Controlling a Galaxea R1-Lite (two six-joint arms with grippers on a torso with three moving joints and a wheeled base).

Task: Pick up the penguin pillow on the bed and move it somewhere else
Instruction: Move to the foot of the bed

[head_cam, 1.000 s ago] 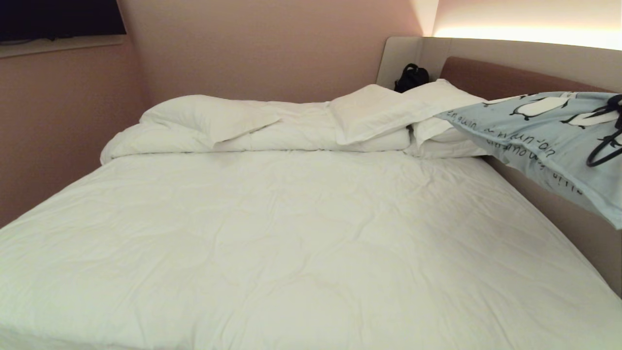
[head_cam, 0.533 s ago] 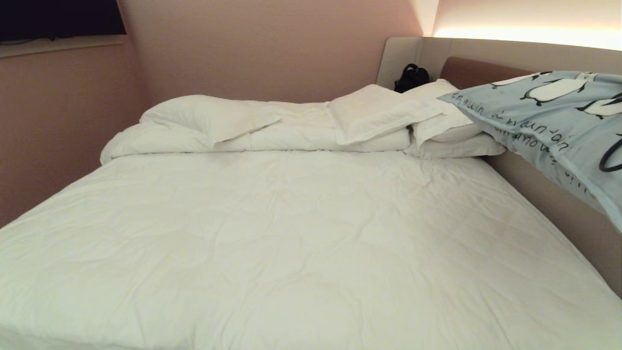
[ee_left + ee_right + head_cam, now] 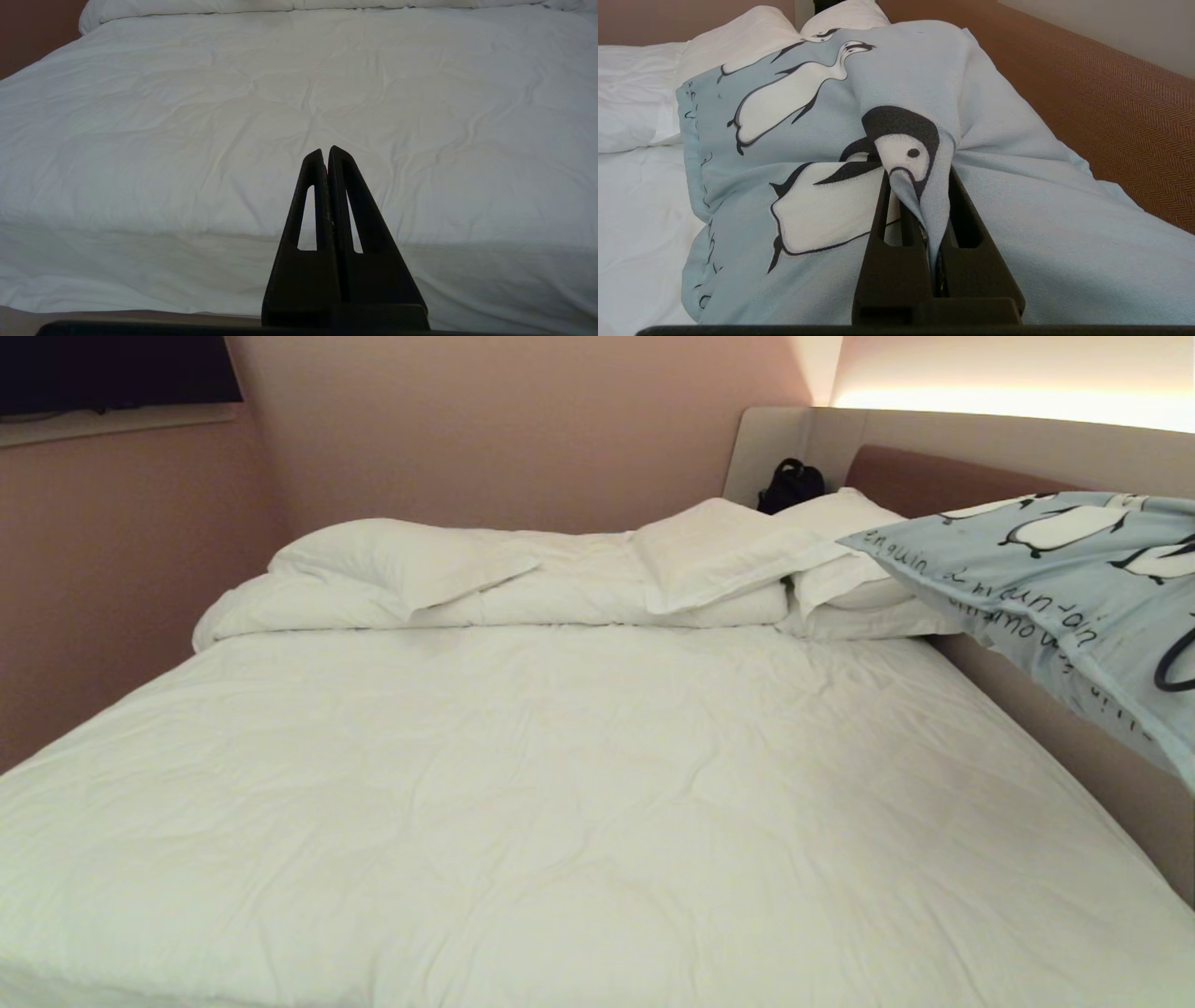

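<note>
Penguin pillow (image 3: 1055,588) hangs beside white pillows (image 3: 840,574) and headboard (image 3: 934,485).

Right gripper (image 3: 920,186) clamps a fold of the penguin pillow (image 3: 822,140) (fabric bunched between fingers); brown headboard (image 3: 1111,116) at 2 o'clock.

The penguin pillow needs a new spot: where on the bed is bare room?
The white sheet lies bare from the rumpled duvet to the foot. Crowded: the white pillows by the headboard.

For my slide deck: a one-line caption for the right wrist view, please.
Right gripper shut on a pinched fold of the penguin pillow, beside the brown headboard.
</note>
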